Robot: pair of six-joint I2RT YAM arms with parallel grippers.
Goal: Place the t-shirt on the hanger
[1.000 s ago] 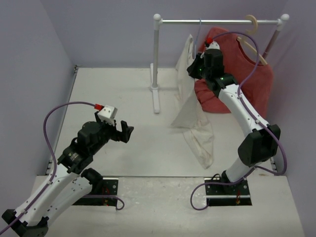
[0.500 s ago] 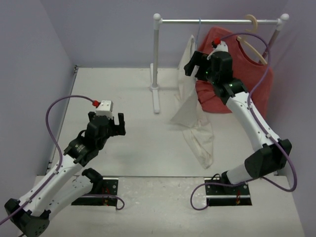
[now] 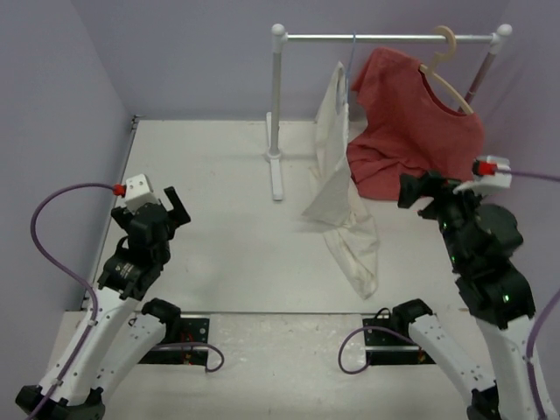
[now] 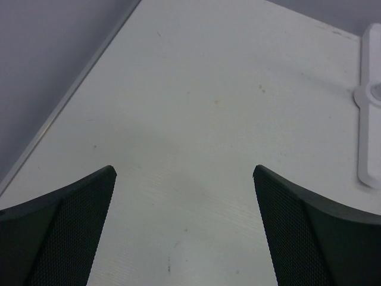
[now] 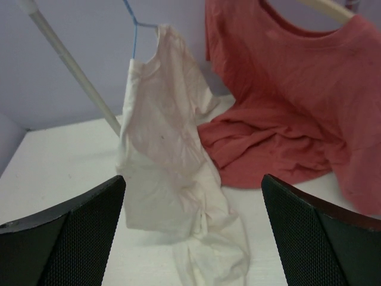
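T-shirt (image 3: pixel 337 179) on hanger (image 3: pixel 353 51), left of larger shirt (image 3: pixel 411 122), hem seemingly on table (image 3: pixel 219 175)

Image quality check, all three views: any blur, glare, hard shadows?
Top external: even diffuse light, faint shadows, no glare; t-shirt and rack sharp. Left wrist: table crisp, small specks readable, no motion blur. Right wrist: t-shirt wrinkles slightly soft, red shirt blurred; thin blue hanger visible, slightly soft.
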